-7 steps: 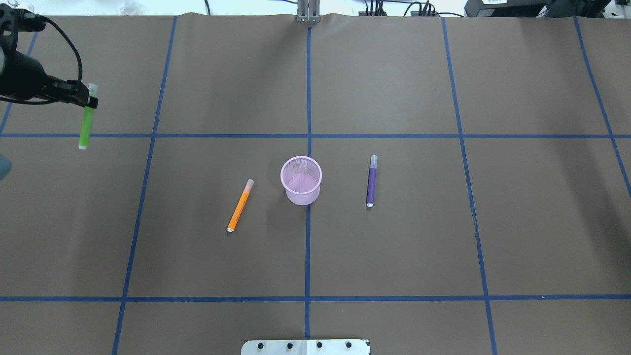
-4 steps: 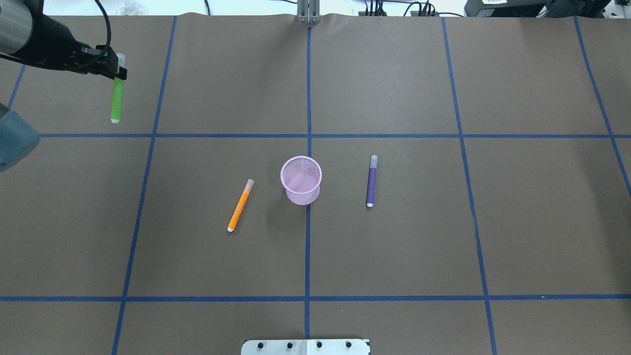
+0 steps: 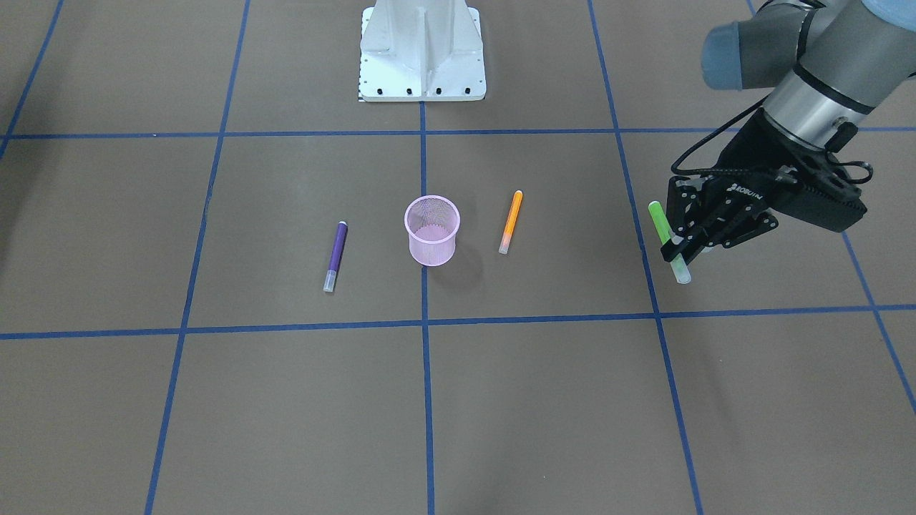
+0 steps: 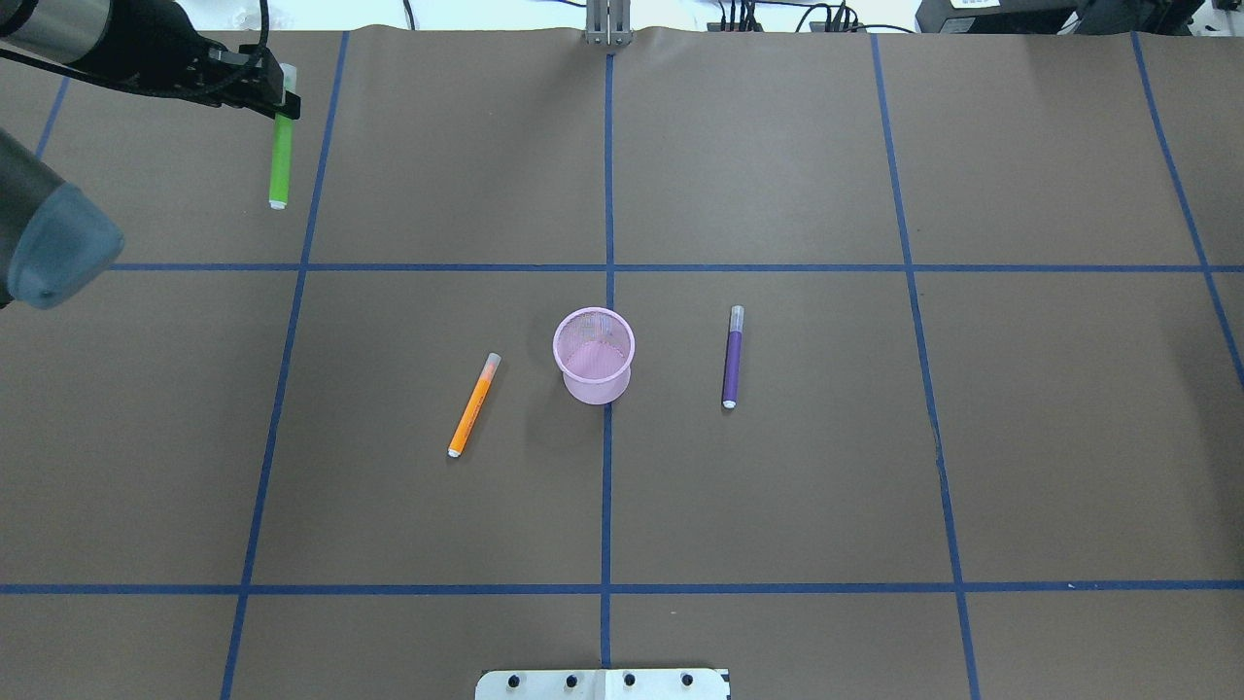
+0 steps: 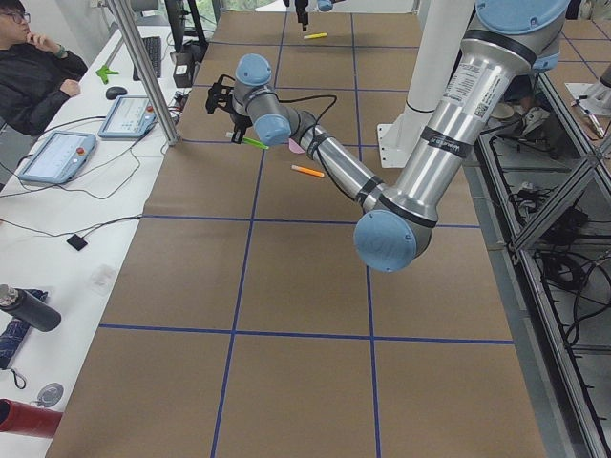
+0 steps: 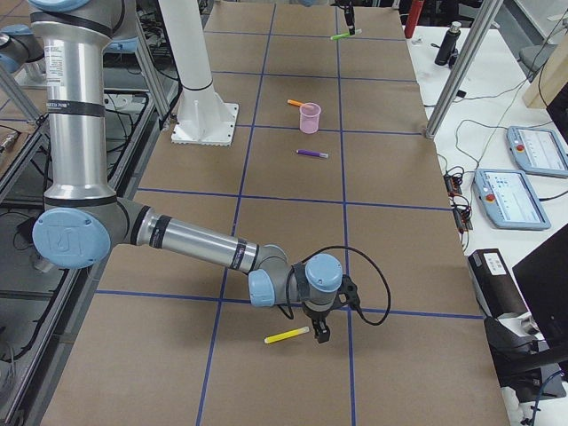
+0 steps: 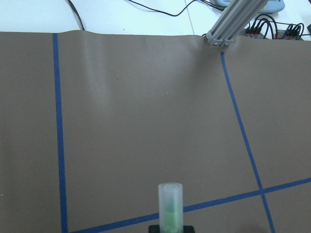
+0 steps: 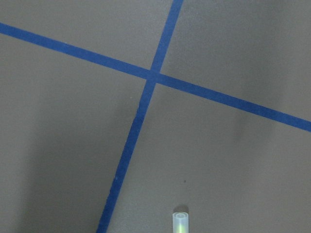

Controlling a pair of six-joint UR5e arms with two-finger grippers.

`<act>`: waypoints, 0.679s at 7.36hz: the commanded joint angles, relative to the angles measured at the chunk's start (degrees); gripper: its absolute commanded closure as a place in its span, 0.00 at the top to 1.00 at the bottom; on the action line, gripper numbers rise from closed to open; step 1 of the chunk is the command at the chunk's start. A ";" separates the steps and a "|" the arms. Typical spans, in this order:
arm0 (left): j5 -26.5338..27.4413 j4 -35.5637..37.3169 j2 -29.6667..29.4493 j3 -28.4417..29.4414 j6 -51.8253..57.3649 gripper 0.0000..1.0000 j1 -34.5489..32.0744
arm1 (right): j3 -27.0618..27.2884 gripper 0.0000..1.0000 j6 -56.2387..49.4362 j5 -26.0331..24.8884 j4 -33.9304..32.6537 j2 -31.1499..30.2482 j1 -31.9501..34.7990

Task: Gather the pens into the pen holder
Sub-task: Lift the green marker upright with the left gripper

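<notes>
My left gripper (image 4: 285, 102) is shut on the green pen (image 4: 281, 160) near its pale cap and holds it above the table's far left; it also shows in the front view (image 3: 676, 250). The pink mesh pen holder (image 4: 594, 355) stands upright mid-table. The orange pen (image 4: 474, 404) lies left of it and the purple pen (image 4: 732, 357) right of it. My right gripper (image 6: 319, 335) shows only in the exterior left and right views, beside a yellow pen (image 6: 288, 335); I cannot tell whether it is open or shut.
The robot base (image 3: 422, 50) is at the near edge and a metal post (image 4: 607, 24) at the far edge. Blue tape lines grid the brown table. An operator (image 5: 33, 67) and tablets sit beyond the far edge.
My left gripper has carried the green pen farther from the robot and toward the table's middle. The holder, orange pen and purple pen have not moved.
</notes>
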 commanded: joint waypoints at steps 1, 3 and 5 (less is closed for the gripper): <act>3.59 0.01 -1.59 0.63 -1.05 0.00 2.82 | -1.96 0.94 0.08 -0.11 1.87 -0.17 -0.83; 3.60 0.01 -1.85 0.72 -1.23 0.00 2.83 | -3.10 0.90 0.17 0.42 1.70 -0.43 -1.19; 4.21 0.01 -2.73 0.72 -1.49 0.00 4.75 | -3.37 0.89 0.17 0.51 1.61 -0.52 -1.98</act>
